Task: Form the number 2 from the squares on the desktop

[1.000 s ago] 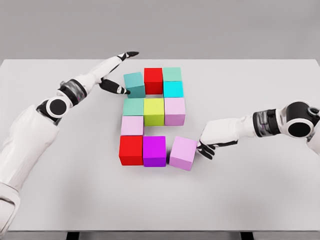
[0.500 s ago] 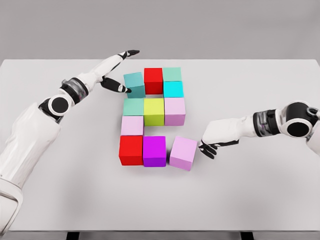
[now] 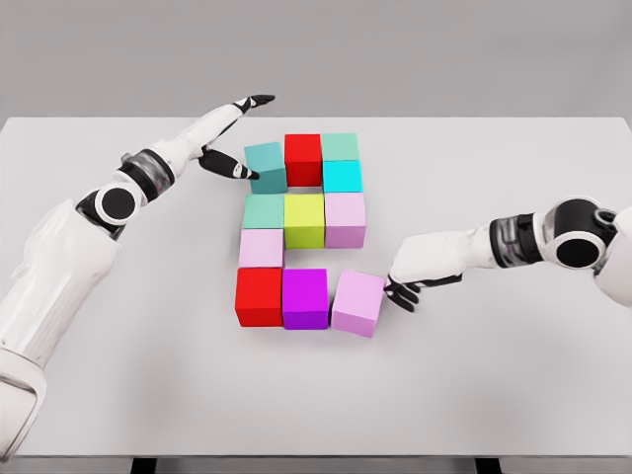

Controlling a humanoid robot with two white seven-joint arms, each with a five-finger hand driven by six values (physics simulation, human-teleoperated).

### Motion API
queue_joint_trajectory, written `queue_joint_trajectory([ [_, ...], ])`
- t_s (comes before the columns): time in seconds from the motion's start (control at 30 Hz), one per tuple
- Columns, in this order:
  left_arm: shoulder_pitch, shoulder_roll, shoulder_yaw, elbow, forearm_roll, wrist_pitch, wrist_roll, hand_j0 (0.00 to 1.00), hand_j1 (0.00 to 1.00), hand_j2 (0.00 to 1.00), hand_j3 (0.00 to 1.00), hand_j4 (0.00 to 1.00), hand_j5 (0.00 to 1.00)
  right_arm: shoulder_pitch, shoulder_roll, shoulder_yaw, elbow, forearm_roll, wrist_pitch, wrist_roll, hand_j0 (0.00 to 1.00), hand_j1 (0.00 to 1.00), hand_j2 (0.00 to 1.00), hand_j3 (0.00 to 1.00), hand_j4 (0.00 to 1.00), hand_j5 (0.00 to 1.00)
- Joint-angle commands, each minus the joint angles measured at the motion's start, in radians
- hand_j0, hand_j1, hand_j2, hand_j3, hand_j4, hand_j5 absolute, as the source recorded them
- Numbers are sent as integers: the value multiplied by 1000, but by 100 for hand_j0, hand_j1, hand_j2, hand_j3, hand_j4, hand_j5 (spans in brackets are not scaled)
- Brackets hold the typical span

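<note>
Nearest row: red cube [image 3: 259, 296], purple cube [image 3: 305, 297], then the pink cube [image 3: 358, 302], skewed and not yet square to the row. Over the last second this pink cube has slid a little left; its near corner now sits just beside the purple cube. Judged: the base of the 2 is nearly closed, with straightening left to do.

Right hand [image 3: 407, 279] lies against the pink cube's right face, fingers curled downward and together, pushing rather than holding; nothing is gripped.

Middle: a pale pink cube [image 3: 261, 247] above the red one, then a row of green-teal, yellow-green [image 3: 304, 219] and lilac cubes.

Far row: teal cube [image 3: 266, 166], rotated off-line, beside a red cube [image 3: 303, 158], a mint cube and a cyan one below it. Left hand [image 3: 225, 148] is at the teal cube's left side, thumb tip touching its edge, index finger stretched out beyond it, holding nothing. It has barely moved; the teal cube remains crooked on the white table [image 3: 513, 395].
</note>
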Motion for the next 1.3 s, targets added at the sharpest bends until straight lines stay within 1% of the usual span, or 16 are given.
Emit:
queue_joint_trajectory([
  [0.0,0,0,2,1,4,2,0,100,100,100,100,100,100,-2,6,-1,0,-5,2,0,19,19,19,19,19,19],
  [0.17,-3,-3,2,15,4,2,0,100,100,100,100,100,100,-5,6,-1,4,-5,2,0,19,19,19,19,19,19],
  [0.3,-17,-6,1,26,3,2,0,100,100,100,100,100,100,-6,7,-1,4,-5,2,0,19,19,19,19,19,19],
  [0.53,-15,-5,-1,27,4,3,0,100,100,100,100,100,100,-5,4,1,10,-4,2,0,19,19,19,19,19,19],
  [0.6,-14,-3,-1,26,4,3,0,100,100,100,100,100,100,-5,4,1,30,-2,2,0,19,19,19,19,19,19],
  [0.73,-14,-5,-1,27,3,5,0,100,100,100,100,100,100,-5,4,-1,40,13,2,0,19,19,19,19,19,19],
  [0.97,-14,-6,-1,35,3,5,0,100,100,100,100,100,100,-6,10,-1,40,13,2,0,19,19,19,19,19,19],
  [1.2,-23,-17,1,55,-5,5,0,100,100,100,100,100,100,-6,13,-1,40,13,2,0,19,19,19,19,19,19],
  [1.27,-26,-17,2,53,-23,5,0,100,100,100,100,100,100,-8,19,-1,40,13,2,0,19,19,19,19,19,19],
])
